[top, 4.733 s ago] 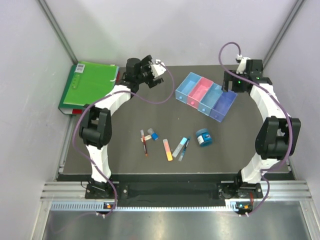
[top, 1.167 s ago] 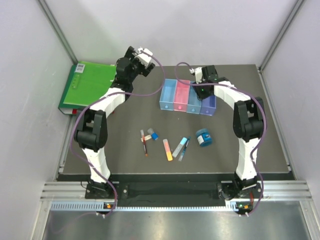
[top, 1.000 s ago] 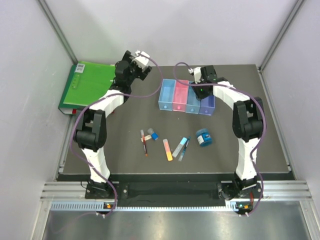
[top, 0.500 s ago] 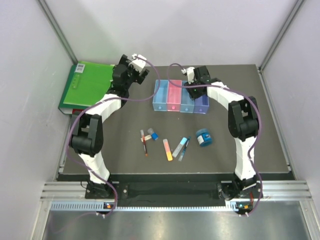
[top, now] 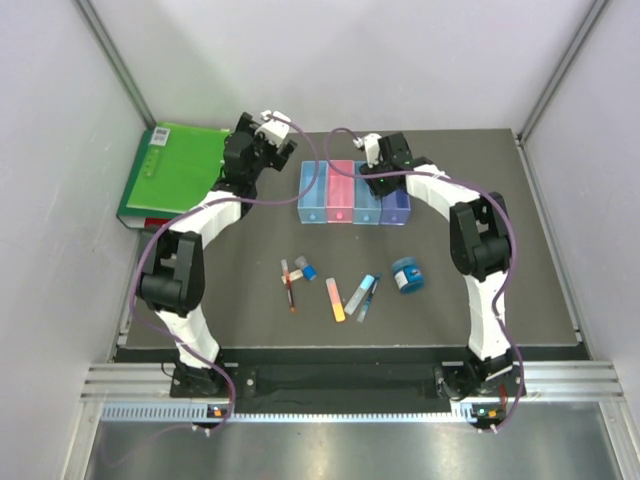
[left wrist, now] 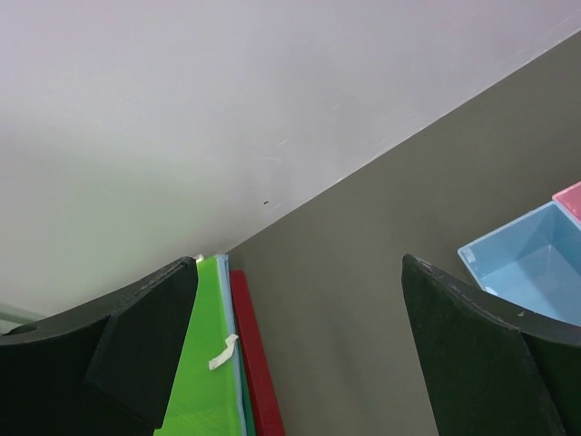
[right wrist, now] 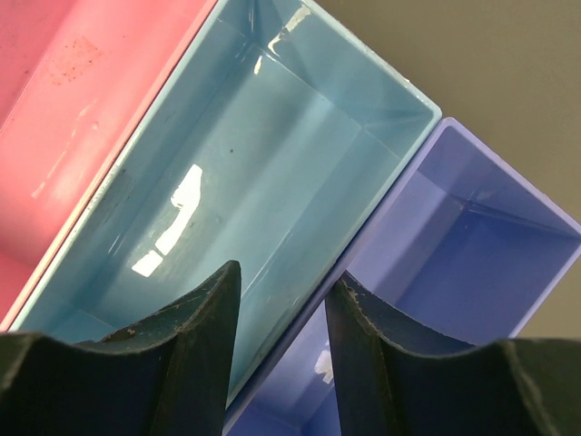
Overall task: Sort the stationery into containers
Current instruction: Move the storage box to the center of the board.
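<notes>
The containers (top: 340, 192), four joined bins in light blue, pink, light blue and purple, stand at the back middle of the mat. My right gripper (top: 383, 178) reaches down into them. In the right wrist view its gripper (right wrist: 283, 277) is part open around the wall between the light blue bin (right wrist: 254, 154) and the purple bin (right wrist: 454, 245), one finger in each. My left gripper (top: 277, 150) hangs open and empty left of the row, over bare mat (left wrist: 300, 263). The stationery lies nearer: blue tape roll (top: 407, 274), red pen (top: 290, 290), blue-capped piece (top: 306, 268), orange-pink stick (top: 336, 299), grey stick (top: 358, 295), blue pen (top: 368, 296).
A big green folder (top: 175, 170) lies at the back left corner, its edge showing in the left wrist view as a green folder (left wrist: 204, 363) on a red one. White walls close in the back and sides. All four bins look empty.
The row of containers has slid left across the back of the mat, carried along with my right gripper. My left gripper has drifted a little left and back.
</notes>
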Tool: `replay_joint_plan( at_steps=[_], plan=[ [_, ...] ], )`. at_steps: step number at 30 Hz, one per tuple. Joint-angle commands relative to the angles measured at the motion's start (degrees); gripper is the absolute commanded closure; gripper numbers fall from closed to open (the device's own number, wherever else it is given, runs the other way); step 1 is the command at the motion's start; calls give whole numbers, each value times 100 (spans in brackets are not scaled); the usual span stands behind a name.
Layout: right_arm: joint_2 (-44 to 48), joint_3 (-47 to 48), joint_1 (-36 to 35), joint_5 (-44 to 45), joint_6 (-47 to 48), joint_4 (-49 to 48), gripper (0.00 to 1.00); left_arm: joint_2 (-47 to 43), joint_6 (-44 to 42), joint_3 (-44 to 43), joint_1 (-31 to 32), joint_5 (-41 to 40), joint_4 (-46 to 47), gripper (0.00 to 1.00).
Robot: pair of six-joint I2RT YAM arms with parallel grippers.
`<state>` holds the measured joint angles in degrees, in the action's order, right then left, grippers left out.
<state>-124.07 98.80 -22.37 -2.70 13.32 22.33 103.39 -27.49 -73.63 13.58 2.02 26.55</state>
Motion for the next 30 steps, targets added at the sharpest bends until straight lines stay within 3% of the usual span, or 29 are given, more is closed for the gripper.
replay_joint_plan(
  at_steps=[1, 10, 13, 16, 17, 24, 30],
  plan=[
    [-12, 297, -153, -134, -23, -273, 57, -373, 147, 111, -5, -53, 246, 1],
    [505, 368, -145, 76, 65, -238, 47, -522, 50, 366, -5, -44, 211, 1],
    [865, 350, -136, 112, 170, -185, 34, -618, 6, 480, -5, -44, 202, 1],
    [1208, 289, -136, 208, 320, -167, 13, -706, -11, 586, -5, -26, 167, 1],
    [1279, 289, -136, 252, 364, -132, 1, -724, -29, 647, -5, -18, 158, 1],
    [2053, 25, 22, 86, 627, 245, 0, -1083, -230, 797, -5, 342, -368, 1],
    [3054, -624, 145, -767, 1348, 1405, 0, -1733, -679, 1183, -14, 1195, -1511, 1]
  ],
)
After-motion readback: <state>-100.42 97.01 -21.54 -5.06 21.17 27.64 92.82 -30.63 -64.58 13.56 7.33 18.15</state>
